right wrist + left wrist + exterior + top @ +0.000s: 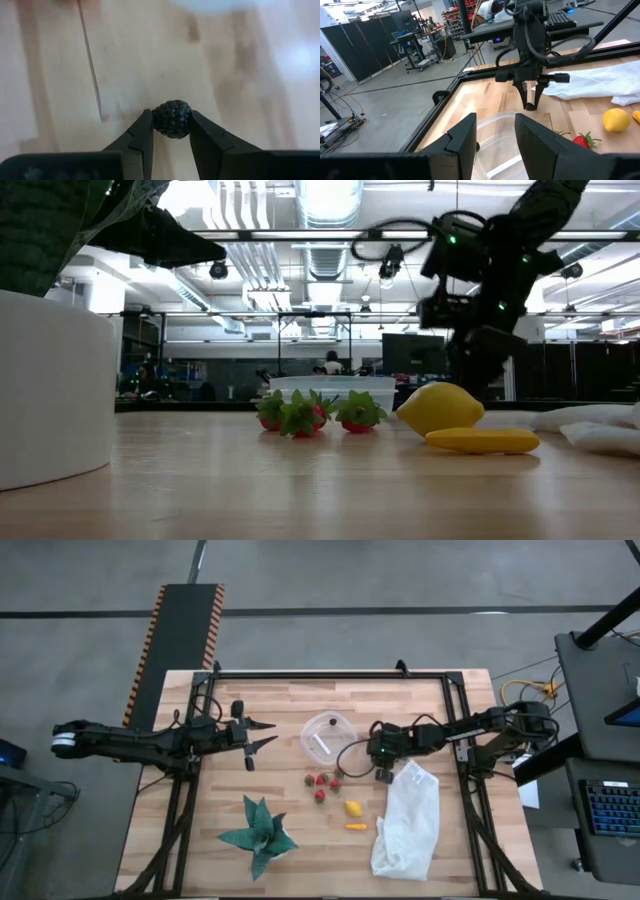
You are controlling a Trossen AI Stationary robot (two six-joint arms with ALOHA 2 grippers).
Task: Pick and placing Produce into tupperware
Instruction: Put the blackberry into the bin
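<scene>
left hand (262, 735) – fingers spread, hovering | right hand (170, 131) – clamped, pointing down

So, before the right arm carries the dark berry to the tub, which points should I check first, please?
1. Grip: right gripper shut on the dark berry, centred between the fingers: ok.
2. Berry lifted off the table: cannot tell.
3. Tupperware open, no lid: ok.
4. Way to the tub: left gripper waits open beside its other side, apart: ok.
5. Strawberries, lemon and white bag lie off that way: ok.
</scene>
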